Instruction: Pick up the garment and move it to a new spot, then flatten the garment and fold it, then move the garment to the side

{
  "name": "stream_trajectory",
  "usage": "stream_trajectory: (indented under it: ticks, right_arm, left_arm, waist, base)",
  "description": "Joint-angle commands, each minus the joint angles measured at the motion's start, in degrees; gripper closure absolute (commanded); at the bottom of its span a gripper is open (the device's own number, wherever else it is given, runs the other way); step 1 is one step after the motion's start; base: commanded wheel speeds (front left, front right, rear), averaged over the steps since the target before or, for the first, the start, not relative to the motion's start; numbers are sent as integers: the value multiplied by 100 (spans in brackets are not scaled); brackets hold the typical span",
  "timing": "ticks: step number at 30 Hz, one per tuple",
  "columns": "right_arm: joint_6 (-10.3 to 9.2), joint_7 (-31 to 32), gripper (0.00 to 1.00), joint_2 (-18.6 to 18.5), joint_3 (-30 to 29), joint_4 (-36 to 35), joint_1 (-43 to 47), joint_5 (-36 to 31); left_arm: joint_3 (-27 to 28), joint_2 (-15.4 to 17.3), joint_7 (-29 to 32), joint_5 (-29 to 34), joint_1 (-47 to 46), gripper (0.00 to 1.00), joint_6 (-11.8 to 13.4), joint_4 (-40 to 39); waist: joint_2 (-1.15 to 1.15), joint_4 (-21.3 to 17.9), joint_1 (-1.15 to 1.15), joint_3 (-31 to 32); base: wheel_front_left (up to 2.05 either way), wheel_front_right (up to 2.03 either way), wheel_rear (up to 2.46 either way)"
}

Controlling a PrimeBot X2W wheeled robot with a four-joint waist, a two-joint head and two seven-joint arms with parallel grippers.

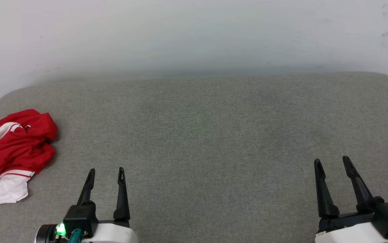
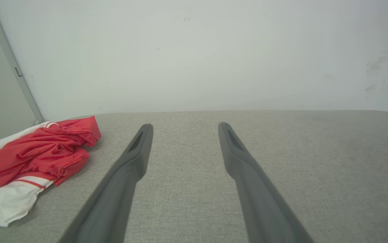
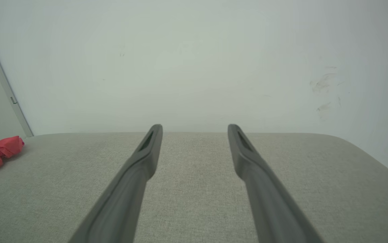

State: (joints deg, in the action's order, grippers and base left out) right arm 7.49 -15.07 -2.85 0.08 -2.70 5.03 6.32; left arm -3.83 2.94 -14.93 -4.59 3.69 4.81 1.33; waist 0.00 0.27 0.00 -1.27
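We find the crumpled red sports-jersey garment (image 1: 16, 146), thin cloth with white sleeves and striped trim, bunched at the far left edge of the grey woven-fabric cushion (image 1: 214, 135), with the pale wall (image 1: 194, 33) behind. Our left gripper (image 1: 106, 169) sits near the front edge, just to the right of the heap and not touching it. Its two dark fingers are spread wide and hold nothing. Our right gripper (image 1: 331, 159) is well apart at the far right, also spread wide and empty.

We judge the step in hand to be the first pick-up, not yet begun. To do it well, we would swing the left gripper over the heap and pinch a raised red fold rather than the flat white hem, since thin fabric can slide out of a shallow bite. We should lift until nothing drags, then carry it toward the open middle, where there is room to flatten it.
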Motion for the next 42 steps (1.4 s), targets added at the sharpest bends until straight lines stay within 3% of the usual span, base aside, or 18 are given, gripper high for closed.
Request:
stream_trajectory:
  ticks: [1, 23, 42]
  right_arm:
    - [-1, -15, 0, -5, 2, -19, 64, -24]
    - [0, -14, 0, -5, 26, 87, 126, 249]
    - [-1, -13, 0, -5, 89, -22, 228, 3]
  left_arm:
    - [-9, -7, -35, 27, 50, 0, 24, 9]
    - [35, -6, -30, -138, 10, 0, 70, 129]
    - [142, -6, -30, -228, -103, 0, 234, 146]
  waist:
    - [0, -1, 0, 3]
    - [0, 132, 0, 17]
    - [0, 1598, 0, -86]
  base:
    - [0, 0, 0]
    - [0, 0, 0]
    - [0, 0, 0]
